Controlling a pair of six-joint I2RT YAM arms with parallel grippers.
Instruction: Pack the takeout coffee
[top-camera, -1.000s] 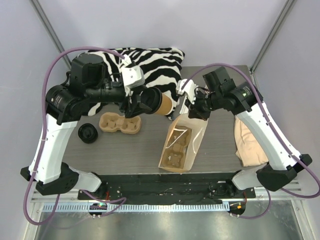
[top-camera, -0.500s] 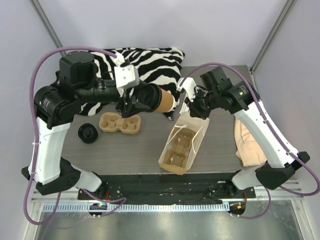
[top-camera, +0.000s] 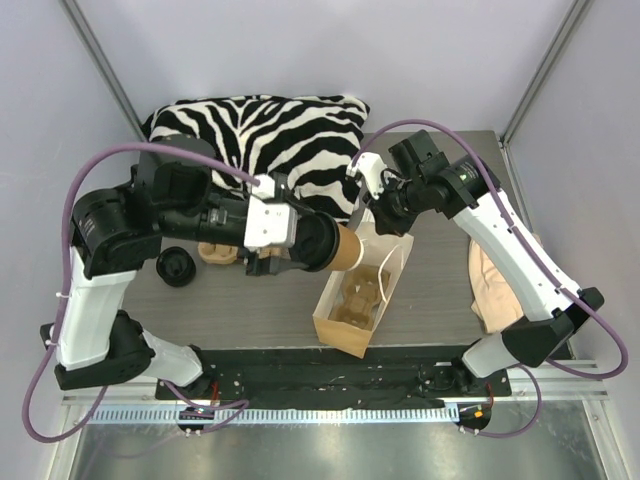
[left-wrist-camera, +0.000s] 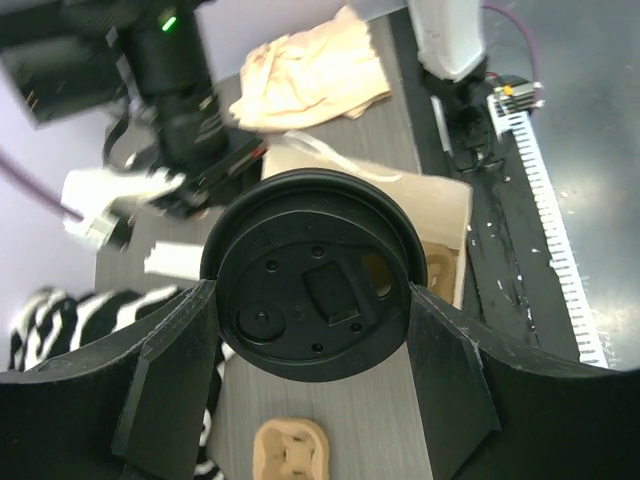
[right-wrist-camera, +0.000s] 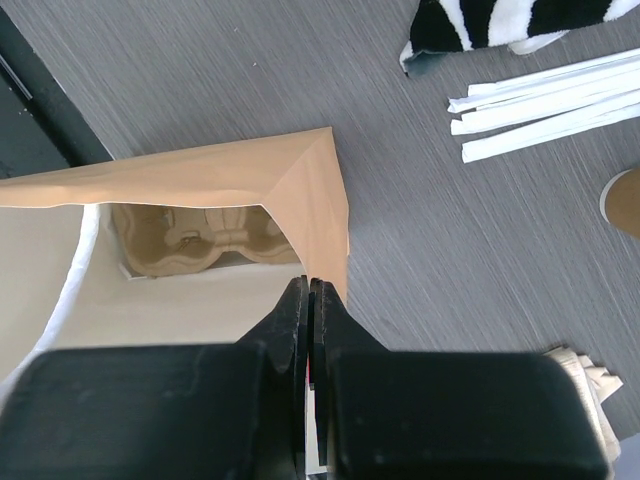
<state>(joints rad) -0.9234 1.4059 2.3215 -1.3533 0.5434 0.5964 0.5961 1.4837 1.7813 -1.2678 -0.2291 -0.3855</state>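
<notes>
The takeout coffee (top-camera: 347, 248), a tan paper cup with a black lid (left-wrist-camera: 315, 275), lies sideways in my left gripper (top-camera: 335, 247). In the left wrist view the fingers (left-wrist-camera: 450, 370) press on both sides of the lid. The cup hangs just left of and above the mouth of an open brown paper bag (top-camera: 352, 305), which holds a pulp cup carrier (right-wrist-camera: 200, 240). My right gripper (right-wrist-camera: 311, 285) is shut on the far corner of the bag's rim (right-wrist-camera: 310, 190) and holds it up; in the top view it (top-camera: 385, 220) is at the bag's far end.
A loose black lid (top-camera: 176, 266) and a second pulp carrier (left-wrist-camera: 290, 455) lie left on the table. A zebra cushion (top-camera: 270, 130) is at the back. A beige cloth (top-camera: 492, 280) lies at the right. Wrapped straws (right-wrist-camera: 540, 105) and napkins (right-wrist-camera: 585, 385) lie near the bag.
My left arm has swung the cup nearer, to the bag's mouth. My right gripper has kept the rim pinched and the bag now stands more upright.
</notes>
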